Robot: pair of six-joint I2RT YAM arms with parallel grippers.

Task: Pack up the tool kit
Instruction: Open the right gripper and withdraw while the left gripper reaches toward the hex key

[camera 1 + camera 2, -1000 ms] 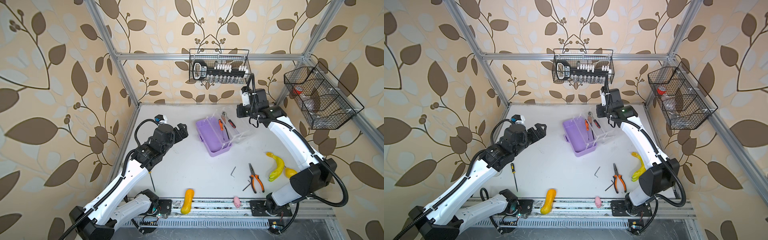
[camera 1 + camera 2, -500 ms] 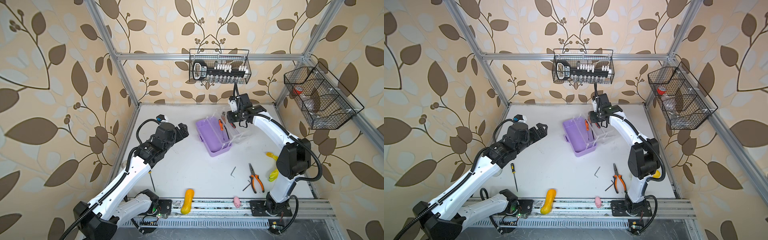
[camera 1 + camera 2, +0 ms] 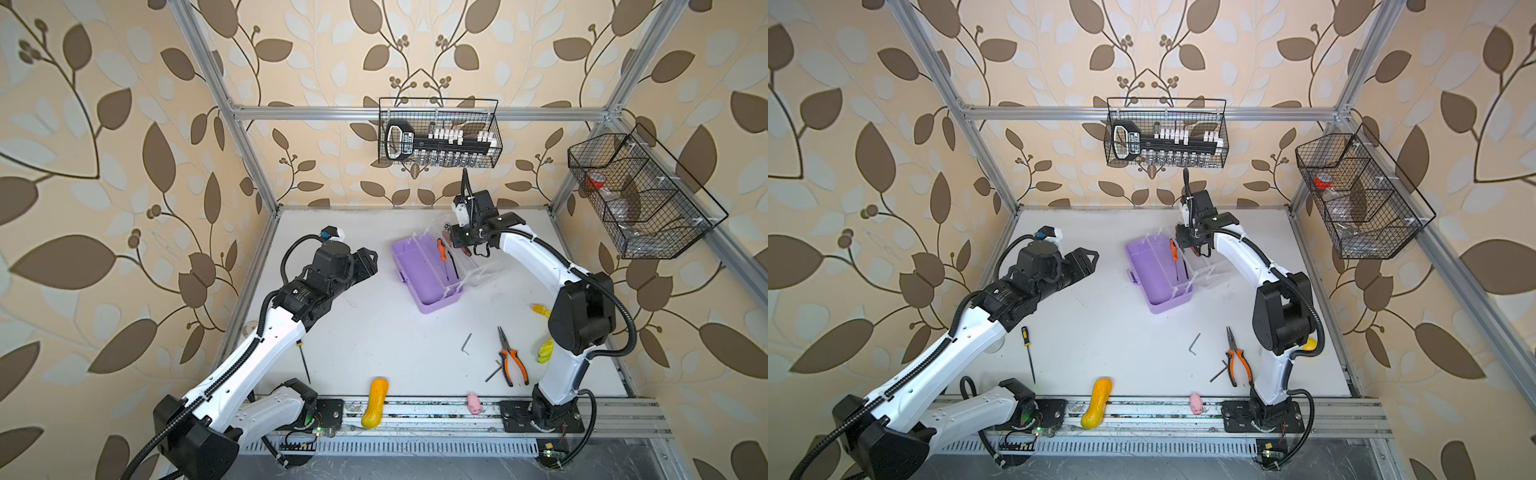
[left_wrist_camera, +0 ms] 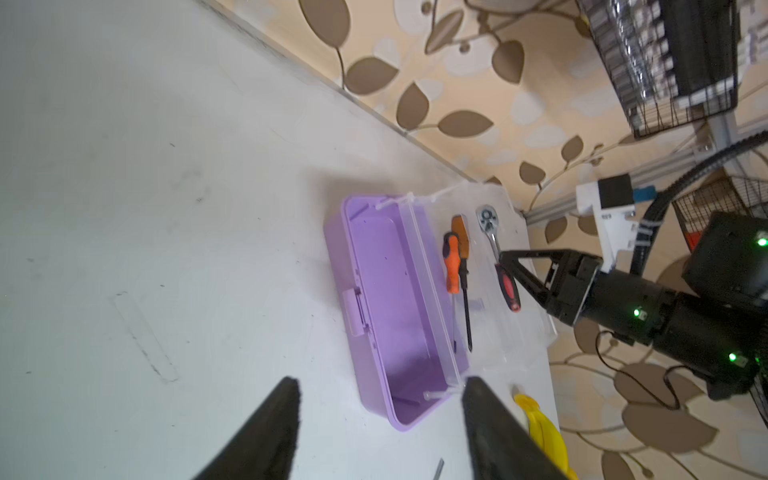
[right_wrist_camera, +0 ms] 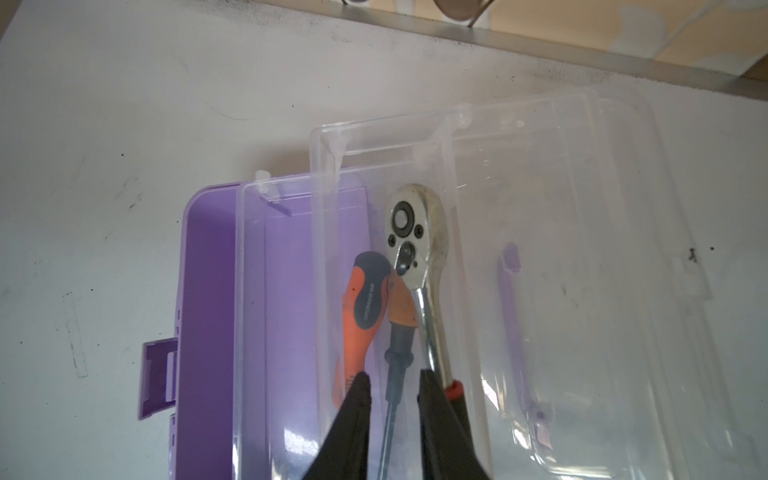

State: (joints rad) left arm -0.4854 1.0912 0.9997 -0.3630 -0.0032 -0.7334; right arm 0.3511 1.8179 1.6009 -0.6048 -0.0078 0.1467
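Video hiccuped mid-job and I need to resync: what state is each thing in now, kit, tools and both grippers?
tool kit: open, clear lid laid back.
clear tray: holds ratchet and two screwdrivers.
pliers: loose on table, jaws closed.
hex keys: loose on table.
yellow-handled screwdriver: loose on table.
left gripper: open, empty.
right gripper: over tray, jaws slightly apart, gripping nothing.

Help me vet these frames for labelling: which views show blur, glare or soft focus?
Left wrist view: the left fingers are blurred up close, and the wire basket is soft too. Right wrist view: the right fingers are soft-edged, and the clear lid carries pale glare. Both top views: sharp, evenly lit, only soft shadows.
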